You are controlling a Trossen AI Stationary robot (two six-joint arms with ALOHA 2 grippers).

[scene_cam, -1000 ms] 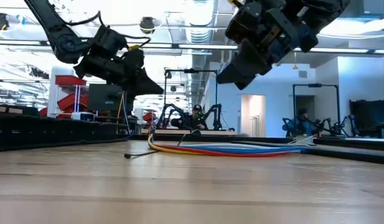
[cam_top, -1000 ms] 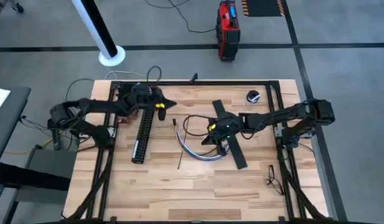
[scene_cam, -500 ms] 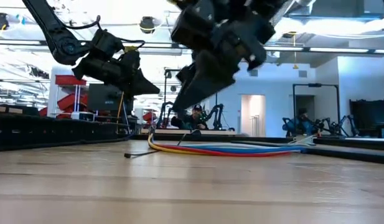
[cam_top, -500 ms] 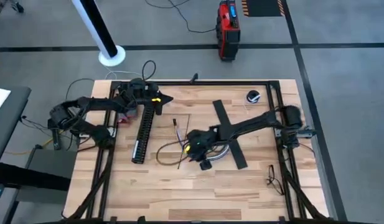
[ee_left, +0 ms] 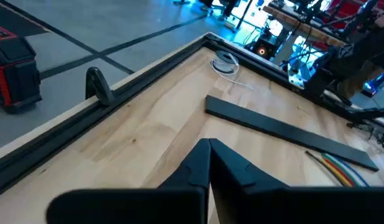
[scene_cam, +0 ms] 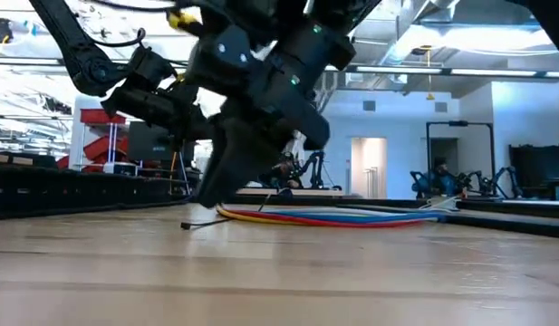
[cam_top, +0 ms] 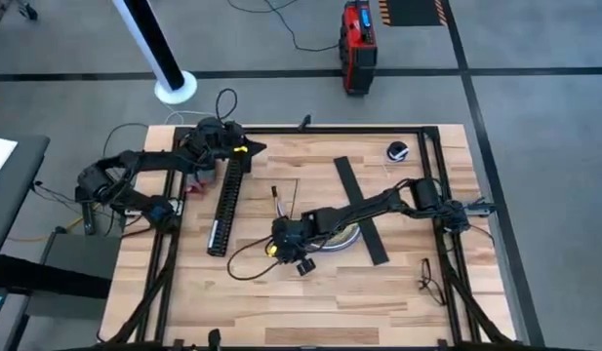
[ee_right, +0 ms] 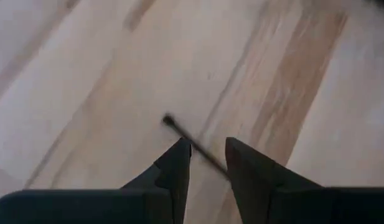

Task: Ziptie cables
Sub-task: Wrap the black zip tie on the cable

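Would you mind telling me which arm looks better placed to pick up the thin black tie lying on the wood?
Probably the right. The right gripper hangs low over the thin black tie, its slightly parted fingers straddling it, beside the cables. The left gripper waits at the table's far edge, shut.

Level with the wooden table [scene_cam: 261, 272], the right gripper [scene_cam: 216, 186] hangs low near the middle of the picture, tilted, its dark fingertips close above the wood; how its fingers stand cannot be made out. Just behind and beside it lie the cables [scene_cam: 351, 217], a flat bundle of red, yellow, blue and white wires running along the table toward the right. A thin black zip tie [scene_cam: 199, 224] rests on the wood at the bundle's near end, below the gripper's tip. The left gripper [scene_cam: 175, 104] hangs higher and farther back. Beyond the table, a person [scene_cam: 439, 167] sits at a distant bench.
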